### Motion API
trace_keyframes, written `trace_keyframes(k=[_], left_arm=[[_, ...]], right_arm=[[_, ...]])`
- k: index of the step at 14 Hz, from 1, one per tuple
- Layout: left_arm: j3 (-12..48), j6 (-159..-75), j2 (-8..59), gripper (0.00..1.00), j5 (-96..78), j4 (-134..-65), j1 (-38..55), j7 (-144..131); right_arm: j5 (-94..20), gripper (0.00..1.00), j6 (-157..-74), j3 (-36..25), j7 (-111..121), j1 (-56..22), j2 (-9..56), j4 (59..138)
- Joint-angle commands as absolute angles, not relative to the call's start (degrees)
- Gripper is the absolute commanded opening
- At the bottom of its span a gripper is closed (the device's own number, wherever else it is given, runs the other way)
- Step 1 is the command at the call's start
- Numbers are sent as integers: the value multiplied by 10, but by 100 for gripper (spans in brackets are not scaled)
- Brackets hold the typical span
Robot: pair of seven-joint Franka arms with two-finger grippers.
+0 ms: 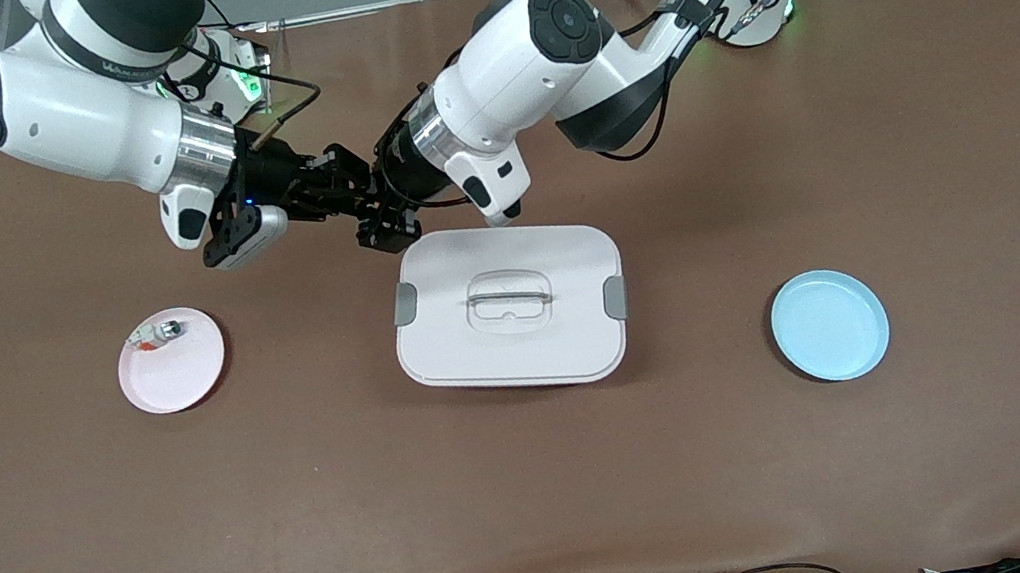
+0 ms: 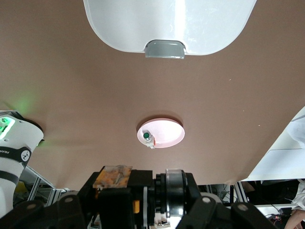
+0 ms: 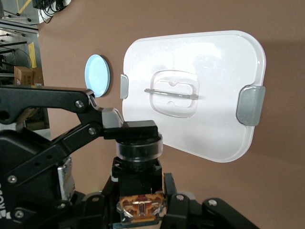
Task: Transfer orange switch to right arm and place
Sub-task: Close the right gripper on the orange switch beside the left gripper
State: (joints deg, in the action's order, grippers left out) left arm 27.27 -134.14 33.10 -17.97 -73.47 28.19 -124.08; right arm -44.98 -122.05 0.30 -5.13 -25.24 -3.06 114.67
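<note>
The orange switch [image 3: 139, 162], a stubby black cylinder with a silver ring and an orange-tinted clear end, hangs in the air between the two grippers. They meet tip to tip over the table, beside the edge of the white lidded box [image 1: 479, 352] that is farther from the front camera. My right gripper [image 3: 141, 191] is closing on the switch's body near its orange end. My left gripper [image 2: 143, 207] holds the switch lengthwise, one finger at each end. In the front view the switch is mostly hidden between the left gripper [image 1: 375, 218] and the right gripper [image 1: 342, 190].
A pink plate [image 1: 180, 376] toward the right arm's end holds a small silver-and-white piece [image 1: 158, 332]. A blue plate [image 1: 829, 325] lies toward the left arm's end. The white box with grey clips lies in the middle, just under the grippers.
</note>
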Motion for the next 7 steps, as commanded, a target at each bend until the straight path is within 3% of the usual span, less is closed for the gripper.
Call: trace_keyframes(k=[1, 3, 5, 6, 7], left_arm=[[265, -1341, 338, 0, -178, -722, 292, -1256], [265, -1341, 338, 0, -178, -722, 291, -1256], [265, -1341, 338, 15, -179, -722, 290, -1254], [265, -1337, 338, 47, -178, -722, 289, -1251], [264, -1332, 335, 99, -161, -722, 290, -1249]], right_arm=[[-458, 0, -1224, -1, -43, -259, -41, 1158], [-458, 0, -1223, -1, -45, -259, -41, 1159], [-458, 0, -1224, -1, -45, -259, -41, 1159], [-458, 0, -1224, -1, -45, -259, -41, 1159], [-458, 0, -1224, -1, -45, -259, -41, 1159]])
